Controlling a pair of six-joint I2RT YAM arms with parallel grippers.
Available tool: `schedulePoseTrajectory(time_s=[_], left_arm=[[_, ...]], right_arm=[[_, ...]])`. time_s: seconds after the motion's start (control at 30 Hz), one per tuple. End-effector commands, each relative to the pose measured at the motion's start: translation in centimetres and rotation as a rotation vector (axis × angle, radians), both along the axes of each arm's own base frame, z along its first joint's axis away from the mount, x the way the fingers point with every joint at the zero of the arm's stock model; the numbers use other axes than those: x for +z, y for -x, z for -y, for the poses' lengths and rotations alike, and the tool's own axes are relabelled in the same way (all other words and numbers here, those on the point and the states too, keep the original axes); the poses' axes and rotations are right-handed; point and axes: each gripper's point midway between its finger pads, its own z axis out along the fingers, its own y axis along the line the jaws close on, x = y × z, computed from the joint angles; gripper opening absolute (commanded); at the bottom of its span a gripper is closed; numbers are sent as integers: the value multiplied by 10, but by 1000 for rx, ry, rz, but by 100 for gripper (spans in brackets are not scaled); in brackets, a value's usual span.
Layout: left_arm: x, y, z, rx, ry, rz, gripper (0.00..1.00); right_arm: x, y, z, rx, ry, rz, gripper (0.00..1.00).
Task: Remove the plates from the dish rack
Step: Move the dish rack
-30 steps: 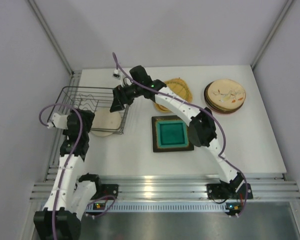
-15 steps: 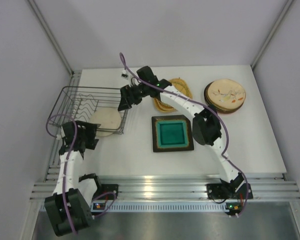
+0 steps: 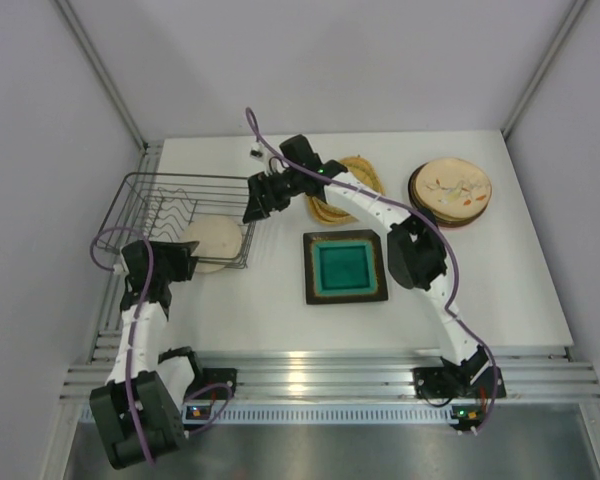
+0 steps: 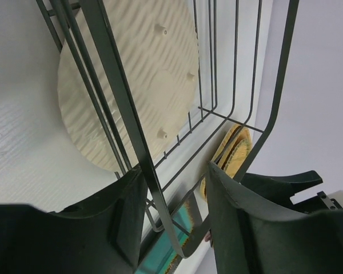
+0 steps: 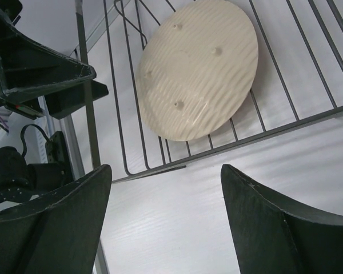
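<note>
We find no text, label, brand, number or sign that we can read in any of the three views.

Top view: bright, flat, diffuse light from overhead. White table is close to clipping, and shadows under the arms are faint and soft-edged. There's a specular streak on the aluminium rail along the near edge. The steel sheet below it reads as a dull grey gradient. Walls carry a lavender cast. Focus is sharp across the frame.

Left wrist view: left gripper fingers are dark, underexposed and soft. Nearest dish rack wire is blurred too. Cream plate is crisp enough to show its ripples. Wall behind is washed out.

Right wrist view: right gripper fingers are near black with little detail. Plate is evenly lit, with soft wire shadows on the table.
</note>
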Motion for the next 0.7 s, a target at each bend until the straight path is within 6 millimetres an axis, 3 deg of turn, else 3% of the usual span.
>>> schedulePoseTrajectory(time_s=[0.0,0.07,0.2,0.23,0.3,0.67], left_arm=[[5,-10,-4,13,15,57,48],[0,-15,-10,31,-5,59,43],[-8,-28,-18,44,-32,98,25],[-9,-30,-17,33,-29,108,12],[-12,-39,-15,4,-22,119,0],[13,-67,12,-431,-172,116,0]], right_arm=[[60,-5,5,2,-110,103,76],[62,-7,6,-1,-116,100,76],[61,-6,6,2,-118,96,74],[63,-7,7,1,-121,102,73],[65,-8,9,-4,-125,103,73],[98,-18,-2,-34,-200,127,72]])
